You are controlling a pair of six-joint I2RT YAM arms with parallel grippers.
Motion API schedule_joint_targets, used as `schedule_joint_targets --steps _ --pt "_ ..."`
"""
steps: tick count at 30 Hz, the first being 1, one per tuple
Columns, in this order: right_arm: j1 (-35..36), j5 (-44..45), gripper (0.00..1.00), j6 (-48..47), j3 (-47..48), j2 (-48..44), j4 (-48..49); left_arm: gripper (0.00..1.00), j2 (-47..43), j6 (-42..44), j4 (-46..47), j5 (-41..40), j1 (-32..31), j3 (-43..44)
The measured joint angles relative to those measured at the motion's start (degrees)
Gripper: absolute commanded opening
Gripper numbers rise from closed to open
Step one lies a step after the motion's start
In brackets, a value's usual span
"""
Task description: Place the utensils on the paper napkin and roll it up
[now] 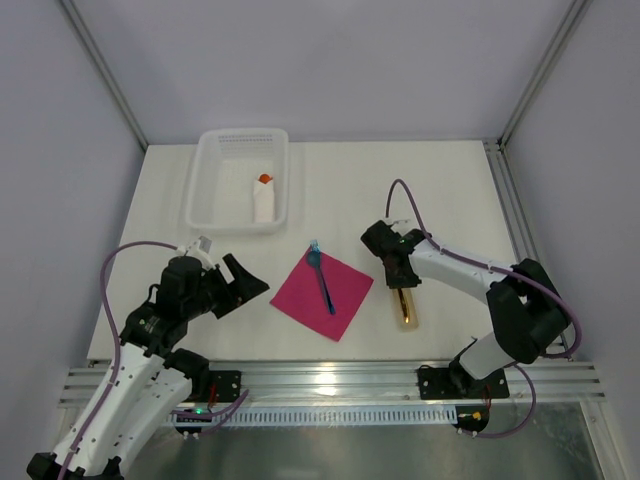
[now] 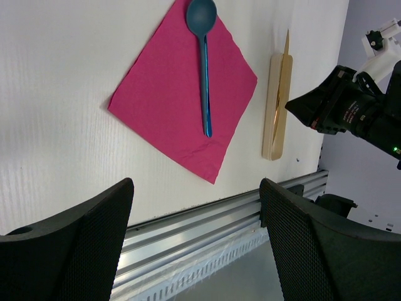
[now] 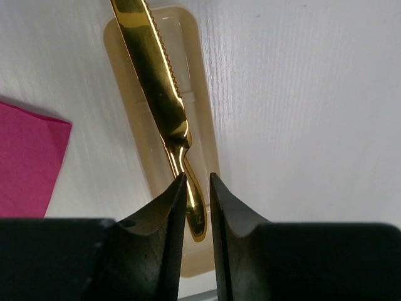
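The magenta paper napkin [image 1: 340, 300] [image 2: 166, 100] lies flat mid-table as a diamond. On it rests a blue spoon [image 1: 322, 280] [image 2: 205, 69], its bowl at the far corner. A shiny golden knife [image 1: 404, 300] [image 3: 153, 75] lies on a beige strip [image 1: 405, 320] [image 3: 194, 69] to the napkin's right. My right gripper [image 1: 400, 265] [image 3: 197, 177] straddles the knife's handle with its jaws narrowly apart; a gap shows on the right side of the handle. My left gripper [image 1: 245, 292] [image 2: 195, 188] hangs wide open and holds nothing, left of the napkin.
A white mesh basket [image 1: 205, 190] stands at the back left, holding a white roll with an orange tip [image 1: 263, 198]. An aluminium rail [image 1: 330, 378] runs along the table's near edge. The napkin's corner [image 3: 25, 163] shows left of the strip.
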Motion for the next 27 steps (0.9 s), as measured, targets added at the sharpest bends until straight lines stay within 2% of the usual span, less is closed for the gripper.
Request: schedule_joint_targets --steps 21,27 --pt "-0.6 -2.3 0.24 -1.2 -1.6 3.7 5.4 0.82 -0.1 0.0 0.0 0.2 0.0 0.0" --pt "-0.7 -2.2 0.12 -1.4 -1.6 3.9 5.7 0.82 -0.1 0.0 0.0 0.2 0.0 0.0"
